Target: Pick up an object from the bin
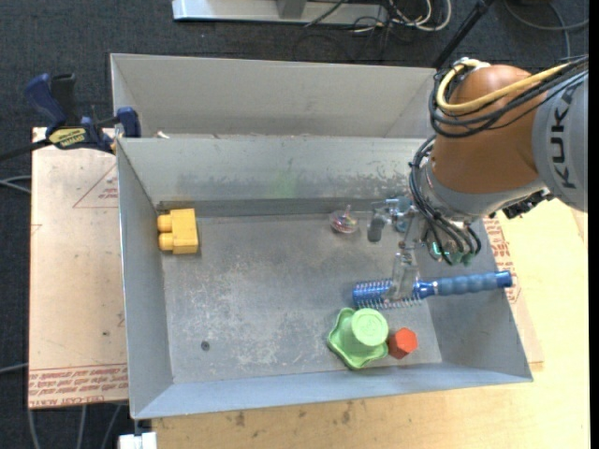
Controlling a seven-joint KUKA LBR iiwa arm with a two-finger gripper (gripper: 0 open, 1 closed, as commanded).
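Bin [253, 297]: grey metal, viewed from above, with most of its things gathered in the right half
Yellow block [178, 231]: laid by the left wall, toward the back, well apart from everything else
Small clear thing [343, 223]: set near the back wall, right of centre; its kind cannot be made out
Green round piece [358, 337]: placed near the front wall, just in front of the brush's bristle end
Red piece [402, 343]: small, pressed against the green piece's right side
Blue brush [459, 284]: laid flat in the right half, bristles to the left, handle stretched toward the right wall
Jaws: lowered onto the brush where bristles meet handle; how far they are opened, and whether the brush is gripped, cannot be told
Arm [487, 129]: orange-covered and hung with cables, positioned over the back right corner
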